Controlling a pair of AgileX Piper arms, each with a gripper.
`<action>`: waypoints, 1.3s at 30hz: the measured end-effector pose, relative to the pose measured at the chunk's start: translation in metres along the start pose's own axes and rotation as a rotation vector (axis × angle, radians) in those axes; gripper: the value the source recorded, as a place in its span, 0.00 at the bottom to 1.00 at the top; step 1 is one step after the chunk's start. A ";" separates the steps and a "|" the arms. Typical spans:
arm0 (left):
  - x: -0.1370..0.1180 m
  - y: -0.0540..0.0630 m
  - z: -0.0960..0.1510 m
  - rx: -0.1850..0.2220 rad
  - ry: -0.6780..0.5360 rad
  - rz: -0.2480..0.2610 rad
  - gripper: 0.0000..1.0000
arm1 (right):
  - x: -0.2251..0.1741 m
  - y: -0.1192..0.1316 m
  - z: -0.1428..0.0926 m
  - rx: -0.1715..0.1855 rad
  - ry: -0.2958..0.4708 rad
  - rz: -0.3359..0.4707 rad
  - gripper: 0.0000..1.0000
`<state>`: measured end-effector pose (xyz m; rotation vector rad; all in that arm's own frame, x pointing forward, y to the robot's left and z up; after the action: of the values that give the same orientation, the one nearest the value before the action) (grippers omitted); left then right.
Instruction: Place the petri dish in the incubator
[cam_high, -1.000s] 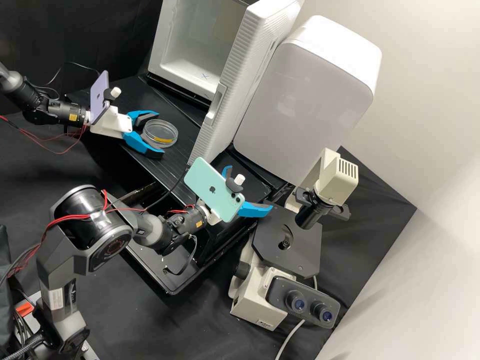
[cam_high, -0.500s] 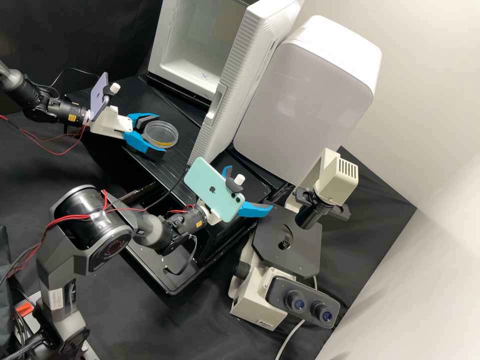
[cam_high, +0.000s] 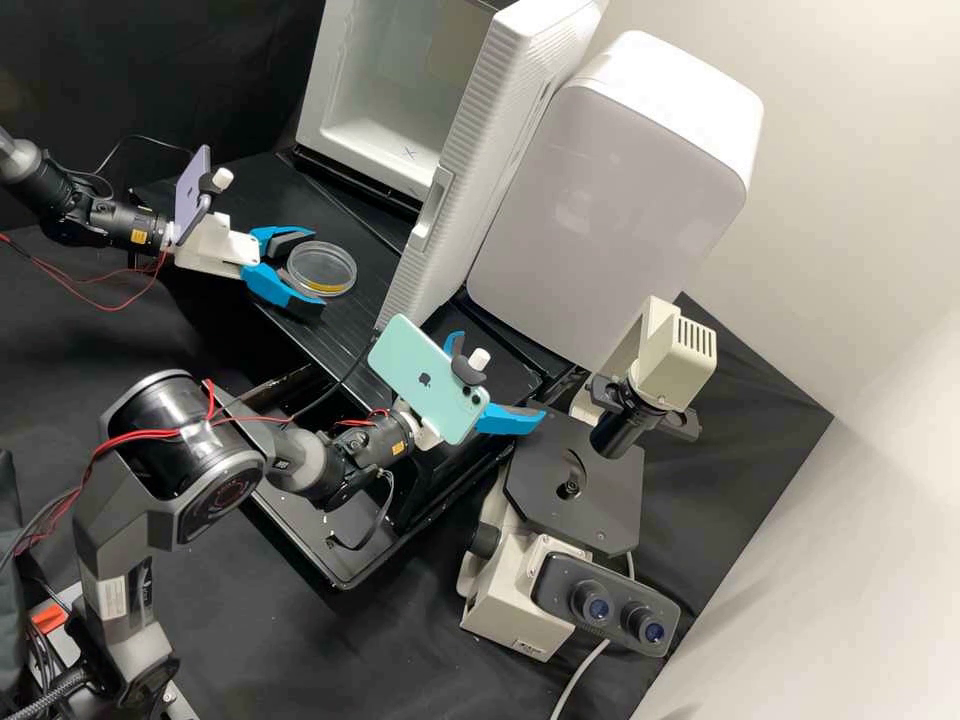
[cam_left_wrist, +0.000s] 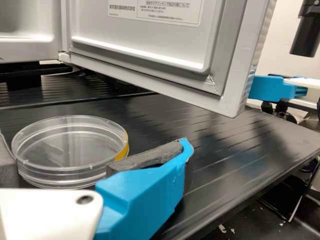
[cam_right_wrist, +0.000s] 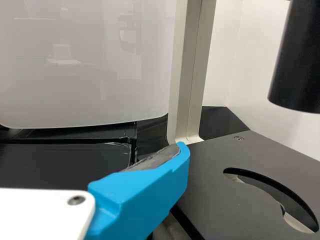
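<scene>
High view: the petri dish (cam_high: 322, 266) is seen resting on the black tray (cam_high: 352, 335), close to the tray edge on the left arm's side and apart from the incubator (cam_high: 385, 90), whose door (cam_high: 470, 150) is swung wide open. The left gripper (cam_high: 312, 272) is held with its fingers spread, one on each side of the dish, and a strip of bare tray lies between dish and door. The right gripper (cam_high: 525, 418) is placed past the tray's other edge, over the microscope stage (cam_high: 575, 480); it is spread open. Left wrist view: the dish (cam_left_wrist: 67, 147) is seen flat on the ribbed tray (cam_left_wrist: 225, 145), its rim just beside the pad of one blue finger (cam_left_wrist: 150, 185); contact cannot be judged. Open tray runs ahead to the door's lower edge (cam_left_wrist: 150, 82). Right wrist view: the stage (cam_right_wrist: 225, 155) is seen close below, its edge beside a white housing (cam_right_wrist: 75, 60).
</scene>
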<state>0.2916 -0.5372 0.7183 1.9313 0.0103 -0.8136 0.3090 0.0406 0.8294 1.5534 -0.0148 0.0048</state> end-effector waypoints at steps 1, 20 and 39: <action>0.000 0.000 0.000 0.002 0.000 0.000 1.00 | 0.000 0.000 0.000 0.000 0.000 0.000 1.00; 0.000 0.001 -0.003 0.021 0.028 0.018 1.00 | 0.000 0.000 0.000 0.000 0.000 0.000 1.00; 0.003 -0.002 -0.008 0.084 0.085 0.030 1.00 | 0.000 0.000 0.000 0.000 0.000 0.000 1.00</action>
<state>0.2977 -0.5305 0.7176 2.0391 -0.0018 -0.7214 0.3090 0.0406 0.8294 1.5534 -0.0148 0.0048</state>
